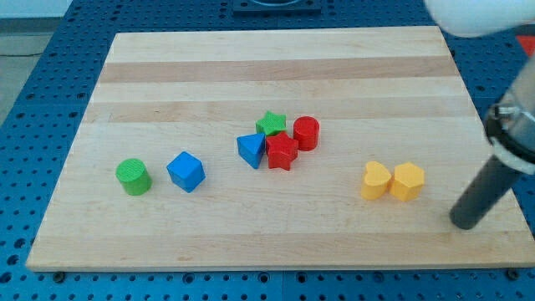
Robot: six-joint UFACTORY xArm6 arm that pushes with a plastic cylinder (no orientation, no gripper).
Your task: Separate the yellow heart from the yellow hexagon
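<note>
This arm carries no jaws, so nothing opens, closes or holds; it ends in a dark rod, and my tip point(462, 224) rests on the wooden worktop point(276, 67) near the view's right edge, low in the view. The tip touches no block. It stands to the right of, and slightly below, the yellow pair, apart from them with bare wood between.

Nearest the tip is the yellow hexagon point(408, 181), and just to its left sits the yellow heart point(375, 180). The two stand side by side, touching or all but touching; the gap, if any, is too fine to tell.

Further left, near the middle of the worktop, four blocks cluster together: a red cylinder point(306, 133), a green star point(271, 124), a red star-like block point(282, 152) and a blue triangle point(251, 150), packed against one another.

Well apart toward the view's left lie a blue cube point(185, 171) and, beside it, a green cylinder point(133, 176).

The worktop lies on a blue perforated surface point(50, 100).
</note>
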